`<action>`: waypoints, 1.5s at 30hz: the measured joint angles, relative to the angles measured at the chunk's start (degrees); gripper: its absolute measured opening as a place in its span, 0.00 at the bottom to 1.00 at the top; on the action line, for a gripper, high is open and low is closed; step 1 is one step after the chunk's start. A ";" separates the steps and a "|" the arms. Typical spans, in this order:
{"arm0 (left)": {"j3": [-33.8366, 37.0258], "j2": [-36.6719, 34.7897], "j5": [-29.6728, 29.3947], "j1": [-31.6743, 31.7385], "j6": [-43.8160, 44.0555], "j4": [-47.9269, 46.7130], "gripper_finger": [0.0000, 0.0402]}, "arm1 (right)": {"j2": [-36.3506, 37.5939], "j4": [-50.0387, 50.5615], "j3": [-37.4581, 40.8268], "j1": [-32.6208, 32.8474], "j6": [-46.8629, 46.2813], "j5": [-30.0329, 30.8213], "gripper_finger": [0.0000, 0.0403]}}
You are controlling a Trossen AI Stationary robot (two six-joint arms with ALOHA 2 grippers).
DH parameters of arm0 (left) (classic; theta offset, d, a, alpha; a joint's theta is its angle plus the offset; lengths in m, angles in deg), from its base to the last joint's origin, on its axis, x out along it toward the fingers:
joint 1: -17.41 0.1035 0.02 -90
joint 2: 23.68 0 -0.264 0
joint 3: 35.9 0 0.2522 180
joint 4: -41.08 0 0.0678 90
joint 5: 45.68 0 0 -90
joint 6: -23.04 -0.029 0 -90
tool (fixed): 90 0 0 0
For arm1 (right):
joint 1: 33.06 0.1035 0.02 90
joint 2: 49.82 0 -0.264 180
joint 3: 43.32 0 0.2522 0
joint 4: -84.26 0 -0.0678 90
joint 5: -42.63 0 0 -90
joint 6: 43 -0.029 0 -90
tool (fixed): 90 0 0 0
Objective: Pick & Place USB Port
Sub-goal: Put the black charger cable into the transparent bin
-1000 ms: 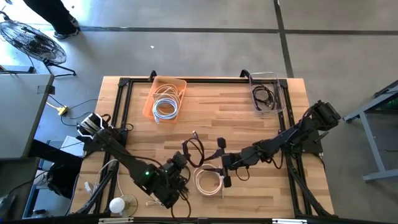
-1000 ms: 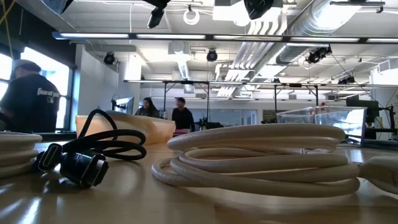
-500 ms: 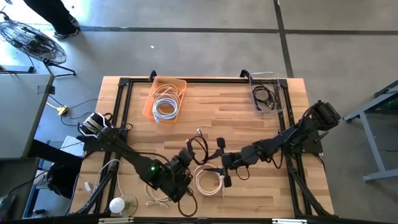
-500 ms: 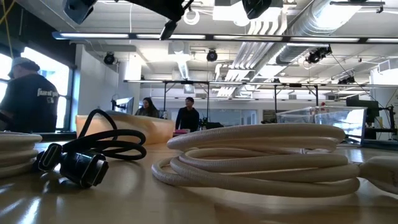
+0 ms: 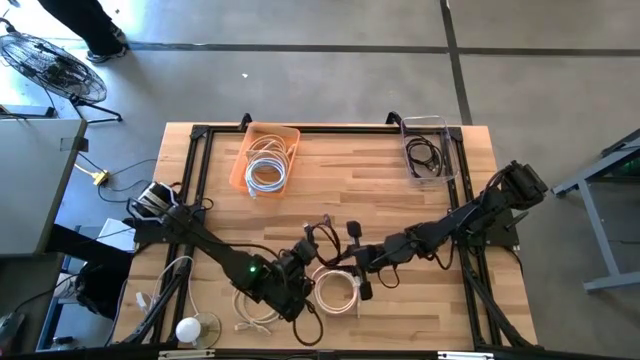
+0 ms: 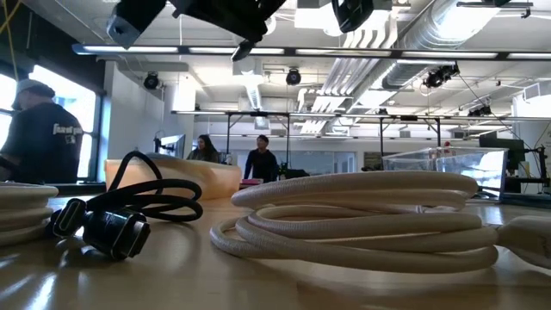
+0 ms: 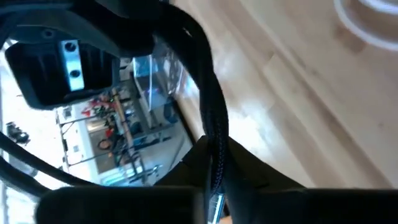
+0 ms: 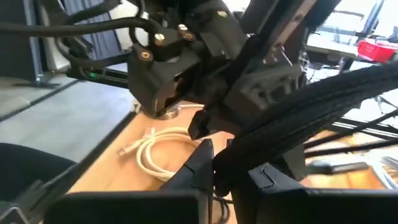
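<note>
A black braided USB cable (image 5: 322, 238) is bunched up in the air between my two grippers at the table's near middle. My left gripper (image 5: 305, 262) comes from the left and is shut on it. My right gripper (image 5: 358, 262) comes from the right, shut on the same cable. Below them a coiled white cable (image 5: 337, 290) lies flat on the wood. In the low view a black cable with a plug (image 6: 112, 220) lies on the table left of that white coil (image 6: 362, 215). Whether it belongs to the held cable does not show. My left gripper pinches one strand of the black cable (image 7: 212, 143) between its two fingers; the strand runs forward out of the jaws. The fingers slant down from the table's left. The cable is off the wood here. My right gripper has several strands of the cable (image 8: 292, 121) between its two fingers (image 8: 200, 163), coming nearly level from the table's right. The strands cross the jaws at a slant and are clear of the table.
An orange bin (image 5: 243, 150) with a white cable stands at the far left, a clear bin (image 5: 447, 130) with a black cable at the far right. Another white cable (image 5: 255, 312) lies near the front edge. People stand in the room beyond.
My left gripper has carried the black cable toward the table's right, closer to my right gripper, and the cable's loops have shifted with it. In the low view the left arm now reaches farther across the top. The cables on the table have not moved.
</note>
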 joint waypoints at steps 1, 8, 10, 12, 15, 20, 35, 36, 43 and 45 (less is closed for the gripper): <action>0.00 0.00 -0.68 -0.02 0.07 -0.53 0.09 | 0.00 0.20 0.00 -0.02 -0.09 0.44 0.05; -0.02 -0.02 -7.67 -1.04 -0.06 -5.67 0.33 | -0.02 4.83 0.00 0.09 -1.26 7.86 0.04; -0.02 -0.02 -10.43 -2.01 0.52 -8.08 0.38 | 0.21 7.01 0.00 0.09 -2.07 12.01 0.04; -0.02 -0.18 -13.50 -3.26 1.01 -10.64 0.43 | 0.99 12.33 0.00 0.09 -2.57 16.76 0.04; -0.02 -0.26 -18.17 -5.23 3.62 -15.31 0.48 | 3.85 22.58 0.01 -0.18 -5.34 25.46 0.04; -0.08 -1.18 -19.94 -7.43 12.47 -25.29 0.51 | 12.55 40.74 0.02 -2.00 -10.57 38.42 0.04; 0.00 -1.90 -11.98 -7.17 29.85 -37.35 0.51 | 42.19 76.13 0.00 -34.97 -33.57 27.85 0.04; 0.00 -1.90 -11.94 -7.17 29.94 -37.79 0.51 | 42.47 77.20 0.00 -38.05 -33.81 24.45 0.04; 0.00 -1.88 -9.79 -6.15 31.28 -38.67 0.51 | 38.13 81.10 0.00 -54.05 -32.40 5.65 0.04; 0.00 -1.87 -9.29 -5.62 31.84 -39.12 0.51 | 35.60 81.25 0.00 -56.32 -32.01 1.94 0.04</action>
